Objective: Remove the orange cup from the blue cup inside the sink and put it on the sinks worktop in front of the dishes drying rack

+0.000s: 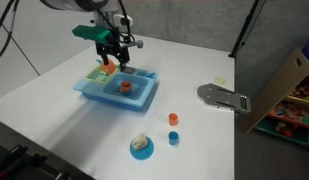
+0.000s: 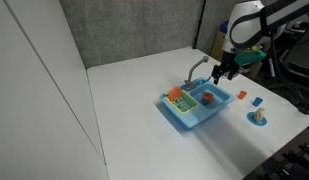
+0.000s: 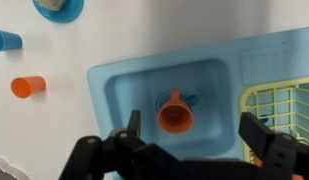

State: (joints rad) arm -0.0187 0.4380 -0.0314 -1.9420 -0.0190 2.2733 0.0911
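The orange cup (image 3: 175,115) sits in the blue cup (image 3: 162,99), whose rim just shows beneath it, in the basin of the light-blue sink (image 3: 109,90). It also shows in both exterior views (image 1: 124,87) (image 2: 207,98). My gripper (image 3: 194,135) is open and empty, above the basin with the cup between and a little beyond its fingers. It hangs over the basin end of the sink (image 1: 112,58) (image 2: 226,72). The green-and-yellow drying rack (image 3: 284,110) (image 1: 99,72) stands on the sink's worktop (image 3: 274,60).
A tiny orange cup (image 3: 27,87) (image 1: 173,119), a darker blue cup (image 3: 4,40) (image 1: 173,138) and a blue plate (image 1: 141,147) stand on the white table beside the sink. The grey faucet (image 2: 197,68) rises at the sink's edge. A grey flat object (image 1: 224,97) lies further off.
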